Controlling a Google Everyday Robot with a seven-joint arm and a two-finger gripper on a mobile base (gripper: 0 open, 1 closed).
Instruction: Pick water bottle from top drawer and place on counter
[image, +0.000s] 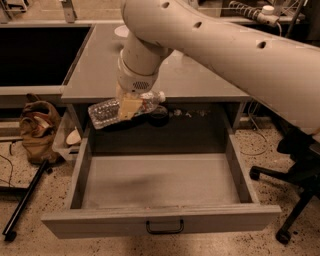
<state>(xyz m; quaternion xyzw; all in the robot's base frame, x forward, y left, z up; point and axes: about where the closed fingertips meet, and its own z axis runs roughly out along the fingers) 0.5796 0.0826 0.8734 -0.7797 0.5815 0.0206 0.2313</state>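
The gripper (129, 106) is pinching the water bottle (106, 113) around its middle, holding it nearly level with its cap pointing right, above the far-left part of the open top drawer (160, 181), against the counter's (97, 70) near edge.

High front camera sees end effector (129, 106) above drawer (160, 181).

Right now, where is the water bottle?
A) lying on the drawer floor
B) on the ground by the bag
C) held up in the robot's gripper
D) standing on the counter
C: the gripper is shut on the water bottle, holding it sideways in the air over the open top drawer, by the counter edge.
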